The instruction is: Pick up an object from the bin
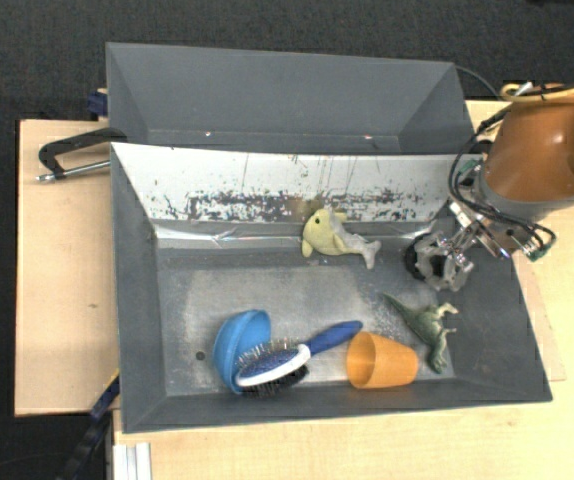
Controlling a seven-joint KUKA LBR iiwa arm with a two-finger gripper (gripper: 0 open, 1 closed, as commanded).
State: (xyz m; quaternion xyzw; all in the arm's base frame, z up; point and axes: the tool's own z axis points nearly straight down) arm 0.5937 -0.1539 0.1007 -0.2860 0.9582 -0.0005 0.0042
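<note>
My gripper (437,265) hangs over the right side of the bin, near the right wall, with nothing visible between its fingers. Just below it lies a green toy dinosaur (427,326) on the bin floor. To the left of the gripper, against the back wall, sits a yellow plush whale with a grey tail (329,236). An orange plastic cup (379,362) lies on its side near the front, left of the dinosaur.
A blue-handled hairbrush (289,358) lies at the front centre, its bristle head next to a blue rounded shell-like thing (237,343). The arm with its orange cover reaches in over the bin's right rim.
</note>
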